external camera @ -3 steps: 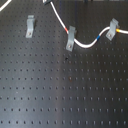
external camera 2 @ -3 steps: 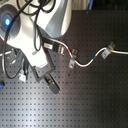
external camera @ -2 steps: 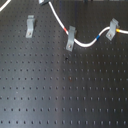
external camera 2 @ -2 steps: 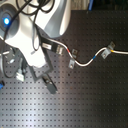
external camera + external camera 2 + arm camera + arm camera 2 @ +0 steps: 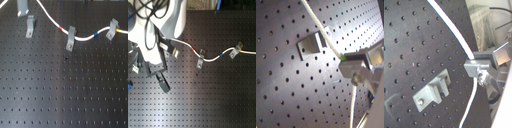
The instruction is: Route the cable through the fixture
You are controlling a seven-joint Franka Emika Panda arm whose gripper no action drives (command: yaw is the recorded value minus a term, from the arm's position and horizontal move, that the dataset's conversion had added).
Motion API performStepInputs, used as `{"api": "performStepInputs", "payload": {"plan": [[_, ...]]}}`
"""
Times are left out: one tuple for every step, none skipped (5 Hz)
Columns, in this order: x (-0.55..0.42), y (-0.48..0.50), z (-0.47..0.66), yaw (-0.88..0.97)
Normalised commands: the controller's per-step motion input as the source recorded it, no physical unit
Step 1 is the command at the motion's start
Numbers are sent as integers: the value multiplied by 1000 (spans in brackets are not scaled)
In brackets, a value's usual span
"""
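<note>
Little is changed since the earlier frames: the cable is still threaded through the middle clip and the right clip. Toward nine o'clock in the first exterior view, the fixture is left unthreaded. The tool is pinched shut on the cable.

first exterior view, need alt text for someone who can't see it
A white cable with red, blue and yellow-orange bands snakes across the top of a black perforated board, running at the middle clip and the right clip. A third grey clip stands apart on the first exterior view's left, with no cable at it.
</note>
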Motion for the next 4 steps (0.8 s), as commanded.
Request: {"api": "performStepInputs", "payload": {"plan": [[-106,383,400,609],[-88,-13,294,651],[-217,-110,264,668],[-222,107,259,683]]}}
